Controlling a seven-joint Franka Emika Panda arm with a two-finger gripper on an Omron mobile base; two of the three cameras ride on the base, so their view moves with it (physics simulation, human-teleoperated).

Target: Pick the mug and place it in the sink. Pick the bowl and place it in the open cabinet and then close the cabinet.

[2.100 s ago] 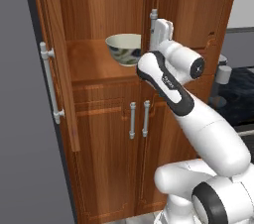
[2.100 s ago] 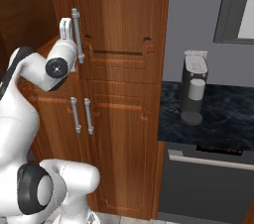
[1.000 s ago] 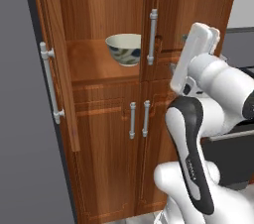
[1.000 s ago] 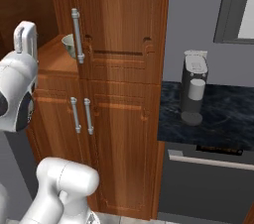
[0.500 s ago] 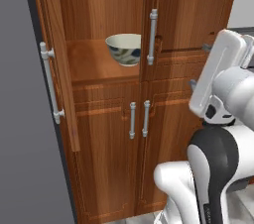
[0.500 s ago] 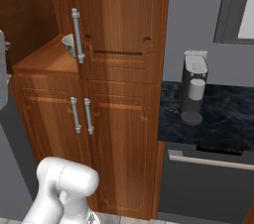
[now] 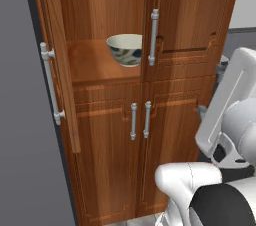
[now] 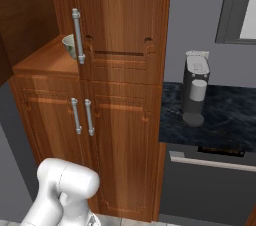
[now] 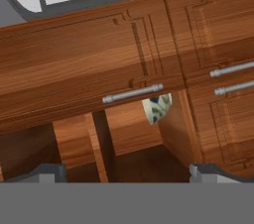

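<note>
The bowl sits on the cabinet shelf, beside the shut door. We should sweep the open door closed smoothly; our end effector is open, not clenched.

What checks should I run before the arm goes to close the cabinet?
1. Bowl on the cabinet shelf, upright: ok.
2. Bowl clear of the door's swing: cannot tell; it sits near the shelf's front edge.
3. Left door open, needing to be shut: ok.
4. Door's bar handle unobstructed: ok.
5. Fingers apart and holding nothing: ok.
6. Mug in the sink: cannot tell.
</note>
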